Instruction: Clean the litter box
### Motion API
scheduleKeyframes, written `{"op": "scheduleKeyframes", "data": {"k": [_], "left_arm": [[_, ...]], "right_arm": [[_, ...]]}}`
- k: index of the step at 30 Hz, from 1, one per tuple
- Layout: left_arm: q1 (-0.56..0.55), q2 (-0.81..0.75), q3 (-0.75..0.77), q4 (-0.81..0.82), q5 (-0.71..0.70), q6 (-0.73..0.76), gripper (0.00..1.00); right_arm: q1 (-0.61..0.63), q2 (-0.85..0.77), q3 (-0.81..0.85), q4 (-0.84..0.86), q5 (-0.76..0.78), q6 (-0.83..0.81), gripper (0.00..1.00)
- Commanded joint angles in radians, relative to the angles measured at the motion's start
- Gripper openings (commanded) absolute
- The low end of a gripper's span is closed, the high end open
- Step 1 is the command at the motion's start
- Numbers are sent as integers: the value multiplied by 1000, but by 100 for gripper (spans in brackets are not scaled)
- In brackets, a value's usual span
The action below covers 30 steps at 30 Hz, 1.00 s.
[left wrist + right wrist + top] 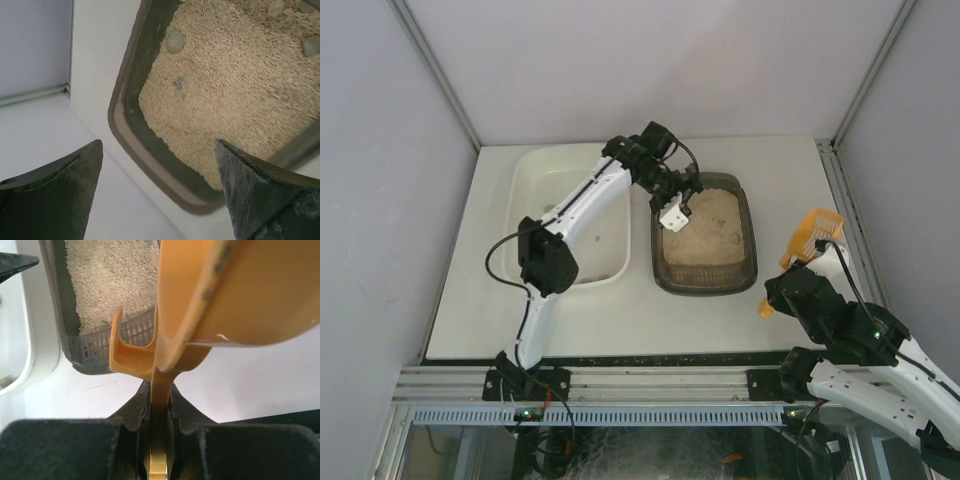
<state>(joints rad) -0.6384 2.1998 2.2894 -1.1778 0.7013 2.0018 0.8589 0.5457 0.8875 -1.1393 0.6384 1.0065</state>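
Plainly, the cleaning was far from finished. The litter box (706, 284), a dark grey-brown rectangular plastic tray with rounded corners and beige sandy litter inside, sat with the larger white plastic tub (545, 185) just to its left. Several grey-green lumps (175, 41) lay in the litter around the middle of the box, toward its right side, so we judged that the scooping was mostly left to do. Whether any waste had reached the tub we could not tell.

The left gripper (157, 150) hung over the box's left rim, toward the far end, with its jaws spread wide and nothing between them. The right gripper (160, 390) was off to the right of the box, well apart from it, with its jaws clamped tight on the handle of an orange slotted plastic scoop (817, 232). The scoop's blade was raised clear of the litter. We could not make out whether it carried anything.

We found no brand, label or readable writing on the box, the tub or the scoop.
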Motion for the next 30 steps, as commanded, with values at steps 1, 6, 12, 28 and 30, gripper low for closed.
{"op": "scheduleKeyframes", "data": {"k": [1, 6, 12, 28, 30], "left_arm": [[-59, 82, 144, 31, 2, 68, 96], [-116, 147, 147, 156, 9, 28, 95], [-162, 214, 188, 254, 16, -38, 96], [-190, 363, 225, 627, 21, -353, 94], [-190, 373, 229, 639, 25, -356, 94]], "right_arm": [[-16, -26, -34, 17, 3, 44, 0], [-37, -52, -76, 34, -21, 43, 0], [-63, -118, -111, 36, -31, 48, 0], [-68, -249, -125, 25, -50, 88, 0], [-67, -273, -125, 18, -46, 99, 0]]}}
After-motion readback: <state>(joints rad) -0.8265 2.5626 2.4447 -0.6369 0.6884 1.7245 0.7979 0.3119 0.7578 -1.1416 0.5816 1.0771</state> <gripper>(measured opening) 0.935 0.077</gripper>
